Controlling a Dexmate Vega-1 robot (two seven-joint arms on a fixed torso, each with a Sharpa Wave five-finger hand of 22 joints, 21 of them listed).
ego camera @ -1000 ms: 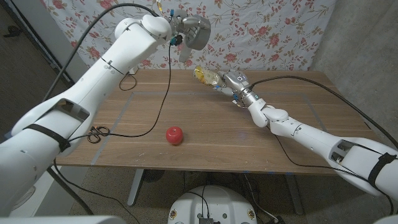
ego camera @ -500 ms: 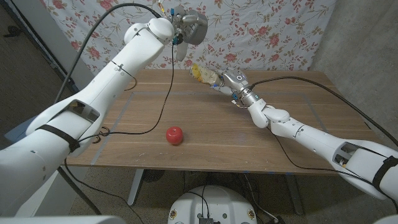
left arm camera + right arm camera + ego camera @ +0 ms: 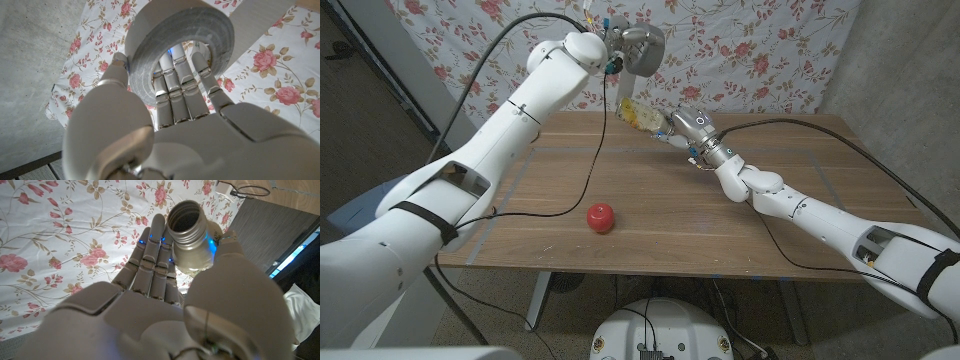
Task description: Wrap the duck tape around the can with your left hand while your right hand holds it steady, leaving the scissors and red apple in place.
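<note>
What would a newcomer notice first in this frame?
The left hand holds a grey tape roll raised above the table's far edge, against the flowered cloth. Just below it, the right hand grips the can, tilted toward the roll; the right wrist view looks into its open mouth. A red apple sits alone near the table's front.

Matt grey duck tape [image 3: 177, 37], dull metal can [image 3: 192, 235], glossy apple [image 3: 601, 217], wooden table [image 3: 650, 220]
</note>
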